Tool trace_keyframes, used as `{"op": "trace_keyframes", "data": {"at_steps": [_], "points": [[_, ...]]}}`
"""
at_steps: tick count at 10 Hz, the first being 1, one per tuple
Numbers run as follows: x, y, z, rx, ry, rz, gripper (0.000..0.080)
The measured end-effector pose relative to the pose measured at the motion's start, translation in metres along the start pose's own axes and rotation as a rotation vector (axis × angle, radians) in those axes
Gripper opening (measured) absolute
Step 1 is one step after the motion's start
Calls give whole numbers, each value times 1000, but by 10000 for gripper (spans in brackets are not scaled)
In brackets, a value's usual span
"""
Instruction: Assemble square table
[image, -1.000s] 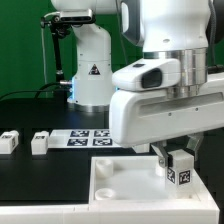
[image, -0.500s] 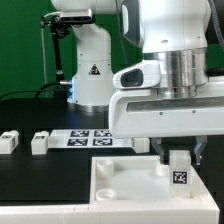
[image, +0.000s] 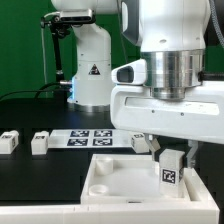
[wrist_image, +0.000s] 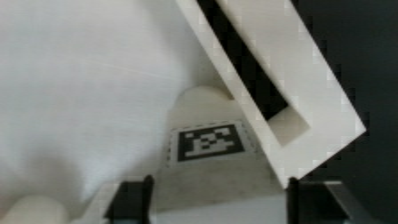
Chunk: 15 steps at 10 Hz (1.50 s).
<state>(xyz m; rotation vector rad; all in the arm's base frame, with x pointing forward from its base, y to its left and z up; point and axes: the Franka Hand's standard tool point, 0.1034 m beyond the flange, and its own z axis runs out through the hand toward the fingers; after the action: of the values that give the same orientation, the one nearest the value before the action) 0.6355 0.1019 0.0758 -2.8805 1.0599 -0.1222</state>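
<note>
the gripper (image: 170, 160) is just about to let go, fingers (wrist_image: 128, 200) still closed on the tagged leg (image: 171, 178) standing in a corner of the tabletop (image: 115, 160); it looks seated.

This looks like a robotics lab bench. A white robot arm (image: 165, 70) hangs over a black table (image: 40, 112) in front of a plain green backdrop (image: 20, 50). The marker board (image: 90, 137) and tagged legs (image: 39, 143) lie on the table. A dark stand (image: 58, 22) behind is perhaps a camera mount.
</note>
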Motion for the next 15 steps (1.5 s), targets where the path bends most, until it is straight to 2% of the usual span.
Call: {"op": "trace_keyframes", "data": {"at_steps": [1, 2, 3, 4, 7, 12, 14, 15], "points": [[-1, -1, 0, 1, -2, -1, 515], [-1, -1, 0, 1, -1, -10, 515], [-1, -1, 0, 0, -1, -68, 621], [0, -1, -2, 1, 1, -171, 641], [2, -1, -3, -2, 5, -473, 648], [-2, 0, 2, -12, 1, -642, 649], [-5, -6, -1, -16, 6, -791, 649], [-1, -4, -2, -18, 4, -901, 649]]}}
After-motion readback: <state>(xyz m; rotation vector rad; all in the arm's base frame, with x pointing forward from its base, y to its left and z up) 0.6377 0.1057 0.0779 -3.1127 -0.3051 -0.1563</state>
